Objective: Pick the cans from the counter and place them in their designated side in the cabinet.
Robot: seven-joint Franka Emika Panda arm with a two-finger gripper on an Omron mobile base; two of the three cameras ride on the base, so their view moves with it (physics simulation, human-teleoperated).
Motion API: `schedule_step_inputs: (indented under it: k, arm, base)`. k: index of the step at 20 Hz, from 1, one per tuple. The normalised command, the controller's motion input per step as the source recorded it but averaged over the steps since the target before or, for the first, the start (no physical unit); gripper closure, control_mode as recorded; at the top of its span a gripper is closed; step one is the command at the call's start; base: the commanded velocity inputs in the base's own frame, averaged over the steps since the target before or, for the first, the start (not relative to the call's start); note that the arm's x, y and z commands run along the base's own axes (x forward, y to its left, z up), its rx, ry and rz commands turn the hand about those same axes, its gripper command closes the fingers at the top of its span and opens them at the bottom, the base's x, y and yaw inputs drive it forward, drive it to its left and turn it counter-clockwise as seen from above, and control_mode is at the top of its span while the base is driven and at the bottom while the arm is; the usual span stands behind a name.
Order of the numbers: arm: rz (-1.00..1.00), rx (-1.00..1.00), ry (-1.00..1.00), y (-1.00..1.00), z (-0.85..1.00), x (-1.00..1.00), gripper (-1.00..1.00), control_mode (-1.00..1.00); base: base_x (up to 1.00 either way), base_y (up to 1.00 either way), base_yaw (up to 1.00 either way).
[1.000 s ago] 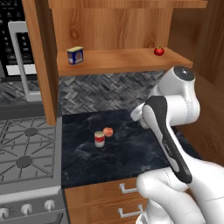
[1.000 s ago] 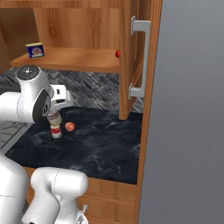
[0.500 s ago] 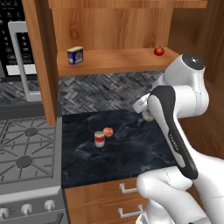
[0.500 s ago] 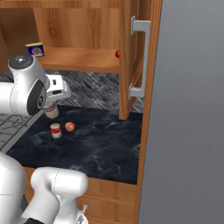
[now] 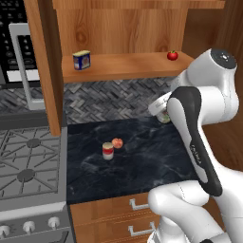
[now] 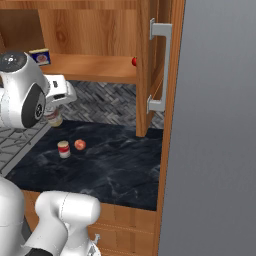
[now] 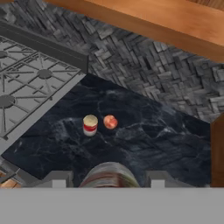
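A red-and-white can point(image 5: 108, 151) and red-orange fruit point(image 5: 117, 143) sit on the black, white-veined counter point(image 5: 142, 161), with a blue-and-yellow tin point(image 5: 81, 60) at eleven o'clock in the warm-brown cabinet point(image 5: 128, 64).

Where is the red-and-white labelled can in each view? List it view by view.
Left base view: red-and-white labelled can left of centre on the dark marbled counter.
Right base view: can at middle left.
Hand view: can left of centre.
Shared landmark: small round red-orange fruit just beside it.

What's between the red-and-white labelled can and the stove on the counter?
Nothing: bare dark marbled counter runs from the red-and-white labelled can to the grey gas stove, per the hand view. The small red-orange fruit sits on its other side.
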Motion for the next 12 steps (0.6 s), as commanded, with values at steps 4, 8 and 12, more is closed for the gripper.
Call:
schedule_step_inputs:
  k: [4,8,12]
  arm:
    - [0.03,0.0,-0.1,0.0,0.3,-0.18,1.0,-1.0]
    - [0.03,0.0,-0.08,0.0,0.28,-0.17,1.0,-1.0]
    - [0.02,0.0,-0.05,0.0,0.27,-0.13,1.0,-1.0]
  base:
    - [0.0,0.0,0.0]
    - [0.0,0.0,0.0]
    - [0.0,0.0,0.0]
